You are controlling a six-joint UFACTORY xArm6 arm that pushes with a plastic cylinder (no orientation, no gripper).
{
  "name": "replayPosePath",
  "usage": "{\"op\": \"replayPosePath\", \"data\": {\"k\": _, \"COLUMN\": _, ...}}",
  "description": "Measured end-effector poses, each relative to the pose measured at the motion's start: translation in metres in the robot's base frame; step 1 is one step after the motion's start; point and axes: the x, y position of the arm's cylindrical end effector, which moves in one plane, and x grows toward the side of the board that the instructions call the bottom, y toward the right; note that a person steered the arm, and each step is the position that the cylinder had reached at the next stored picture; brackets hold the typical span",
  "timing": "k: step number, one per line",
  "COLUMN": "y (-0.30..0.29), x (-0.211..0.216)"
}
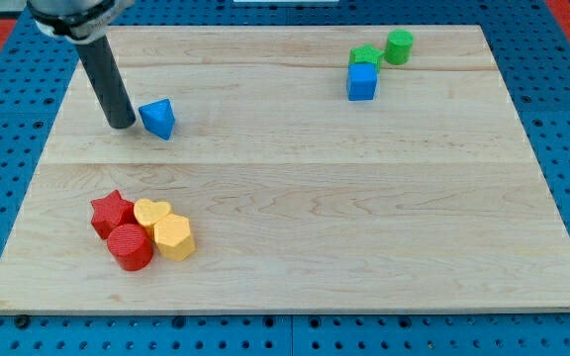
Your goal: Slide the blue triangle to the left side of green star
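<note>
The blue triangle point(158, 118) lies at the view's upper left on the wooden board point(295, 198). My tip point(122, 125) rests on the board just left of it, a small gap apart. The green star point(365, 57) sits at the view's upper right, far from the triangle. A blue cube point(361, 82) stands right below the star, touching it. A green cylinder point(399, 46) stands just to the star's right.
A cluster sits at the view's lower left: a red star point(111, 213), a red cylinder point(131, 246), a yellow heart point(151, 213) and a yellow hexagon point(174, 237). Blue pegboard surrounds the board.
</note>
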Motion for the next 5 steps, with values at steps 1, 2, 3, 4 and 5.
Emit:
{"op": "replayPosePath", "data": {"k": 1, "y": 0.015, "x": -0.013}}
{"op": "replayPosePath", "data": {"k": 2, "y": -0.004, "x": -0.012}}
{"op": "replayPosePath", "data": {"k": 3, "y": -0.007, "x": 0.006}}
{"op": "replayPosePath", "data": {"k": 4, "y": 0.006, "x": 0.032}}
{"op": "replayPosePath", "data": {"k": 5, "y": 0.052, "x": 0.015}}
